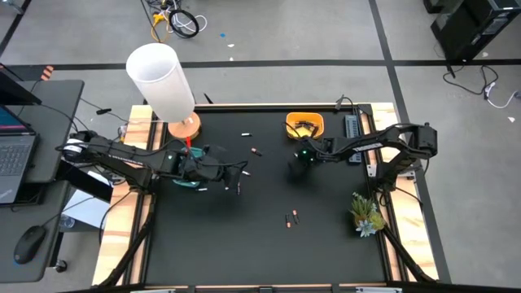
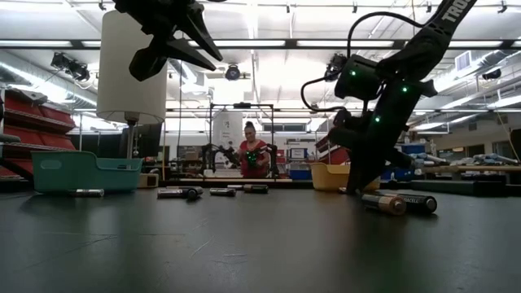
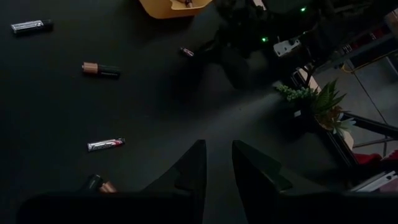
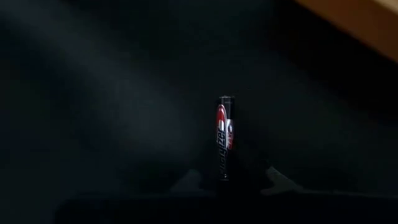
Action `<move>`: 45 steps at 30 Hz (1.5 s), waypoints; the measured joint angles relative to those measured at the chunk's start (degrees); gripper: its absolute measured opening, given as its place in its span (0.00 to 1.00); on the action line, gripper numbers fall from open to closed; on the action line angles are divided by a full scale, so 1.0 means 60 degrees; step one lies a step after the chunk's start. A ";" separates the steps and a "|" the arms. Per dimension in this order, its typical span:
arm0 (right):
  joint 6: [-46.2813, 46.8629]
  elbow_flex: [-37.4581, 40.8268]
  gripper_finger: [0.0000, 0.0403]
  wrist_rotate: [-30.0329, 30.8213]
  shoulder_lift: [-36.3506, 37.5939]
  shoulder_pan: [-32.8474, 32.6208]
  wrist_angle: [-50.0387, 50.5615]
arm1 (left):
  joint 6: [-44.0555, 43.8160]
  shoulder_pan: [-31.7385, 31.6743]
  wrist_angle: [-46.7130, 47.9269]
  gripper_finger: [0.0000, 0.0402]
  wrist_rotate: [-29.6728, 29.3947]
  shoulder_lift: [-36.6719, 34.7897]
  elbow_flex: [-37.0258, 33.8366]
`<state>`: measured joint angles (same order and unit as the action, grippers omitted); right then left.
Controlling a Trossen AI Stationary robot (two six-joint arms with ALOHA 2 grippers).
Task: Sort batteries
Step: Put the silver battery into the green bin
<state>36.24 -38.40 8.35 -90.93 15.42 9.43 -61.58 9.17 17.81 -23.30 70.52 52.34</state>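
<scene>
Plant sprig beside loose batteries (table's right edge)

Table front half mostly open; only pair of batteries near middle. Plant sprig blocks right edge. Yellow bin and right gripper crowd back-right. Lamp at back-left corner, teal bin and left gripper crowd left side. Loose batteries dot back centre.

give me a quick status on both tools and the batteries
Right tool down at the mat by the yellow bin, shut on a red-and-silver battery. Left tool raised, empty. Loose batteries lie mid-mat. Nothing in the way.
</scene>
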 joint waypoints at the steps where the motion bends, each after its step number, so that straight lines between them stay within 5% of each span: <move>1: -0.0089 0.0013 0.05 -0.0117 0.0068 -0.0003 0.0006 | 0.0000 0.0000 0.0024 0.22 -0.0001 0.0000 0.0000; 26: -0.1002 0.0004 0.05 -0.1243 0.0320 -0.0135 -0.0353 | -0.0095 -0.0025 -0.0220 0.22 0.0637 -0.0004 -0.0033; 45: -0.2672 -0.0014 0.05 -0.1858 0.0621 -0.0131 -0.0538 | 0.0277 -0.0025 -0.0199 0.22 -0.0538 -0.0004 -0.0033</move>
<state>20.21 -38.48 -2.80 -87.21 14.63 6.20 -59.92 9.02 16.62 -26.52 70.50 52.14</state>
